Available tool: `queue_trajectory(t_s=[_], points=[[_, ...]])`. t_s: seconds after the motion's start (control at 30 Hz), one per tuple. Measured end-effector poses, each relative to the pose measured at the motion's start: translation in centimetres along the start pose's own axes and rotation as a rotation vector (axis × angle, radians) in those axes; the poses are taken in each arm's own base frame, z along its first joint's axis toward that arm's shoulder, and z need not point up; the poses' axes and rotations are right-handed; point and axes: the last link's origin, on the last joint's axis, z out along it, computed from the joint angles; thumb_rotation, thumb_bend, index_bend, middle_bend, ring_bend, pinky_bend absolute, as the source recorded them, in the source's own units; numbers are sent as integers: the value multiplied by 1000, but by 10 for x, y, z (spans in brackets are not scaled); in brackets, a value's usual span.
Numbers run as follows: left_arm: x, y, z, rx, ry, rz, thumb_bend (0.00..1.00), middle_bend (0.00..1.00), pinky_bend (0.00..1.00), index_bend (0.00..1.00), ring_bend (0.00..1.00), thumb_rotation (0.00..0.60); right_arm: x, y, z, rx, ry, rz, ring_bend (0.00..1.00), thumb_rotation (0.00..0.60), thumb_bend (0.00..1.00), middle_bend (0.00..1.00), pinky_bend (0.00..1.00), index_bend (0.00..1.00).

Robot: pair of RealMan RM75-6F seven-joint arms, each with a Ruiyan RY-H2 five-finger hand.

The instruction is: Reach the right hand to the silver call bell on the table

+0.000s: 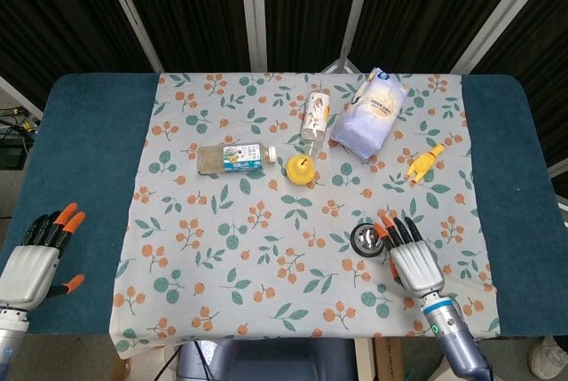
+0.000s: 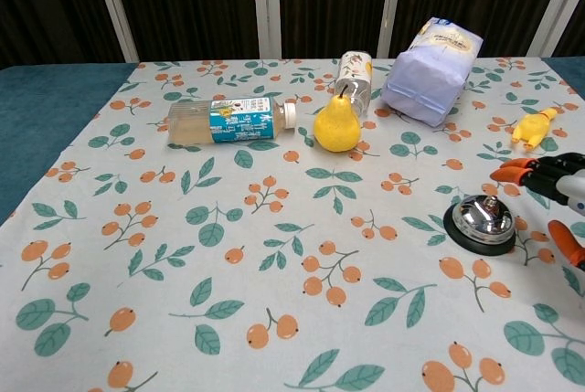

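Observation:
The silver call bell (image 1: 366, 238) (image 2: 482, 220) sits on its black base on the floral cloth, at the front right. My right hand (image 1: 411, 258) (image 2: 555, 193) is just to the right of the bell, fingers spread and orange-tipped, its fingertips (image 1: 387, 225) level with the bell; it holds nothing. Whether it touches the bell I cannot tell. My left hand (image 1: 35, 261) is held open above the blue table at the far front left, seen only in the head view.
A yellow pear (image 1: 301, 169), two lying bottles (image 1: 232, 157) (image 1: 315, 116), a pale blue bag (image 1: 369, 115) and a small yellow toy (image 1: 424, 162) lie further back on the floral cloth (image 1: 222, 248).

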Motion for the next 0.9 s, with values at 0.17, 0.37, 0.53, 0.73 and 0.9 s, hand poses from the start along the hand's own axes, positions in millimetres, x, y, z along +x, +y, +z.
queue_trajectory(t_s=[0.17,0.37,0.53,0.73,0.9], points=[[0,0,0,2,0,1,54,0,0,0,0,600,-2,-3,0,7,-6,-4,0,600,791,0,0,0],[0,0,0,5,0,0,54,0,0,0,0,600,-8,-4,0,12,-27,-21,0,600,793,0,0,0],[0,0,1,4,1,-1,54,0,0,0,0,600,-20,-1,-2,12,-74,-61,0,600,795,0,0,0],[1,1,0,2,1,-1,54,0,0,0,0,600,-31,1,-5,5,-120,-108,0,600,794,0,0,0],[1,1,1,2,3,-3,54,0,0,0,0,600,-22,-1,-2,-6,-72,-79,0,600,795,0,0,0]])
